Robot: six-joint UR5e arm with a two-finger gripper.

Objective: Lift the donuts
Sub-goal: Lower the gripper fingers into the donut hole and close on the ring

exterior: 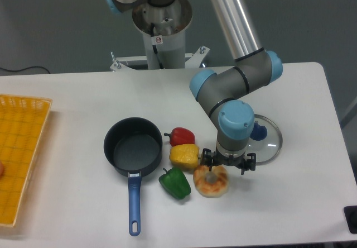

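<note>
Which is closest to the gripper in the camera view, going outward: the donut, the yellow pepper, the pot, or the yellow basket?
From the gripper:
1. Donut, directly beneath it.
2. Yellow pepper, just to the image left.
3. Pot, farther left past the peppers.
4. Yellow basket, at the table's far left edge.

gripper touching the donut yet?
Cannot tell. The fixed camera shows the gripper overlapping the donut's upper edge, with no visible gap or clear contact.

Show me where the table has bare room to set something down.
Bare patches: between the yellow basket and the saucepan; along the back edge of the table; front right, below the glass lid. Crowded: the centre, where red pepper, yellow pepper, green pepper, donut and the end effector cluster.
</note>
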